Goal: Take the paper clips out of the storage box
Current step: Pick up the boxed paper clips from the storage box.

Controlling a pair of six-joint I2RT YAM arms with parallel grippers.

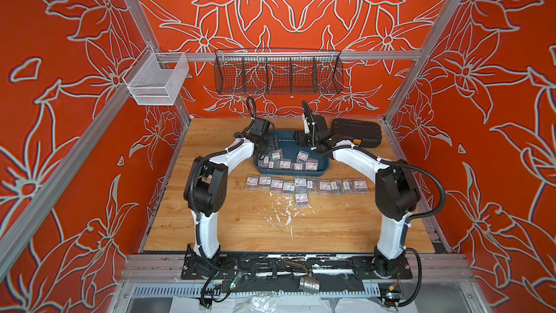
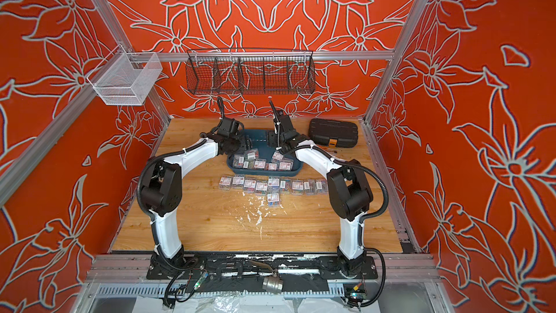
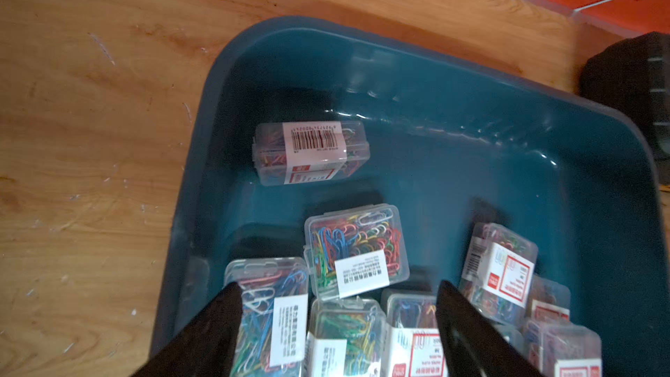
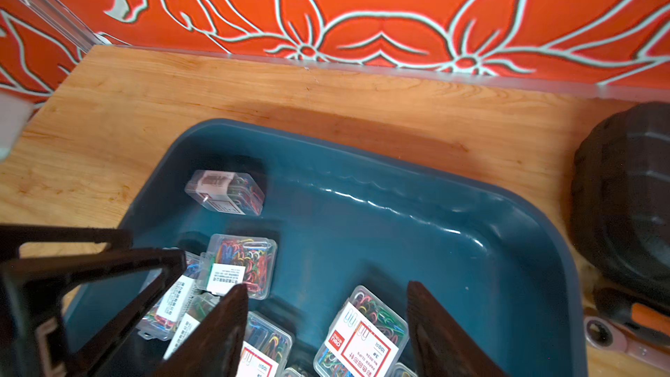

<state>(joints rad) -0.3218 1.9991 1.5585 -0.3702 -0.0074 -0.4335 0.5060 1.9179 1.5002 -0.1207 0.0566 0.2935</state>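
While both arms rise from the near rail, bend at the elbow and reach inward over the storage box (image 1: pixel 288 173), we see each claw pointing down into it. The left gripper (image 3: pixel 337 291) holds its jaws spread above the crowded boxes of paper clips (image 3: pixel 357 252) and clamps none. The right gripper (image 4: pixel 328 290) is likewise spread, straddling a label-up box (image 4: pixel 362 335) without pinching it. The tray lies on the wooden table (image 1: pixel 240 221), long axis left to right, beside a black ribbed case (image 1: pixel 356 132). A lone box (image 3: pixel 311 152) lies on its edge near a far corner, barcode up, its long axis roughly along the far wall. A row of boxes (image 1: pixel 301 185) runs left to right on the table just in front of the tray, and a single box (image 1: pixel 301 199) sits nearer the base.
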